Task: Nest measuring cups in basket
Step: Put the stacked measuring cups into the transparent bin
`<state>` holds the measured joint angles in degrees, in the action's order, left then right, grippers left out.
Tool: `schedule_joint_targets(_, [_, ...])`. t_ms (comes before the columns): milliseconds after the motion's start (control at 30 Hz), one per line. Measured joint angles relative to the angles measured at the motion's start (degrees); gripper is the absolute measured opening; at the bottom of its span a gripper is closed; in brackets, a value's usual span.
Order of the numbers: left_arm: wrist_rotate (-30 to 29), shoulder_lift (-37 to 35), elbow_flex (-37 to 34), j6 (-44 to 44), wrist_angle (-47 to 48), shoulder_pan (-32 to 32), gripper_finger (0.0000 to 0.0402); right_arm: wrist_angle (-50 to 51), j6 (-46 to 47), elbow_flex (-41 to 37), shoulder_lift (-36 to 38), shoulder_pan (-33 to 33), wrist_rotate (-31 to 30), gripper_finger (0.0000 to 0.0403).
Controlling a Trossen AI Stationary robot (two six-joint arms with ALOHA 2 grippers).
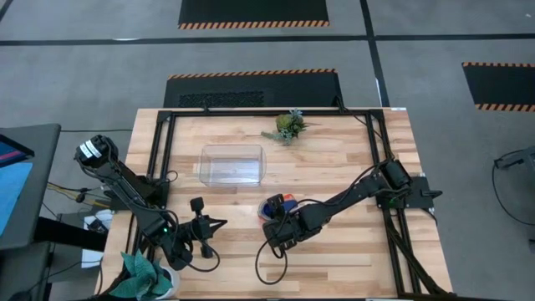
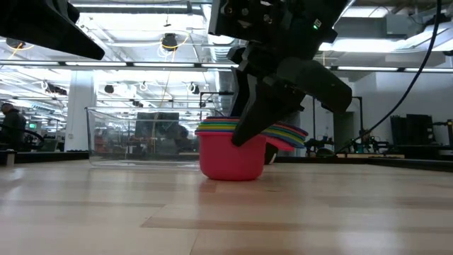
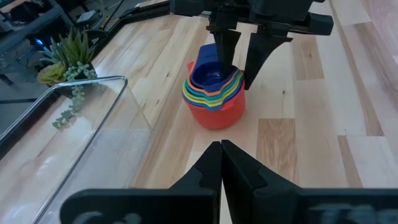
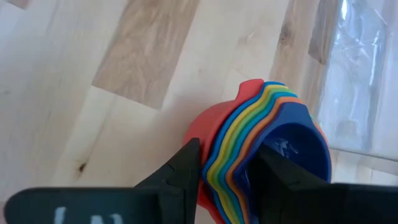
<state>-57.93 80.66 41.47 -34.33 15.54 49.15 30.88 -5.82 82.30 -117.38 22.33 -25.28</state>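
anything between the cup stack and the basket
Nothing visible. The cups, nested, stand on bare wood just outside the basket, with the right pincer straddling their rim. The plant sits beyond the basket, off the path.

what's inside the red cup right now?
The red cup on the table holds the other measuring cups, nested, dark blue innermost. One finger of the right gripper dips into the blue bowl, the other outside the stack. Lower bowls are hidden.
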Motion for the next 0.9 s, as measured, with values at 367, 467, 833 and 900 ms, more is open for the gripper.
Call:
schedule_joint_targets(367, [0.09, 0.0, 0.0, 0.0, 0.01, -0.02, 0.0, 3.88, -0.01, 3.81, 0.0, -0.04, 0.68, 0.0124])
schedule_joint_targets(467, [0.17, 0.0, 0.0, 0.0, 0.01, 0.0, 0.0, 5.26, -0.02, 4.72, 0.05, -0.02, 0.52, 0.0124])
schedule_joint_targets(833, [0.26, 0.0, 0.0, 0.0, 0.01, 0.0, 0.0, 7.04, -1.61, 9.14, 0.2, -0.02, -0.11, 0.0124])
schedule_joint_targets(900, [0.26, 0.0, 0.0, 0.0, 0.01, -0.02, 0.0, 7.47, -2.14, 10.49, 0.23, -0.02, -0.12, 0.0124])
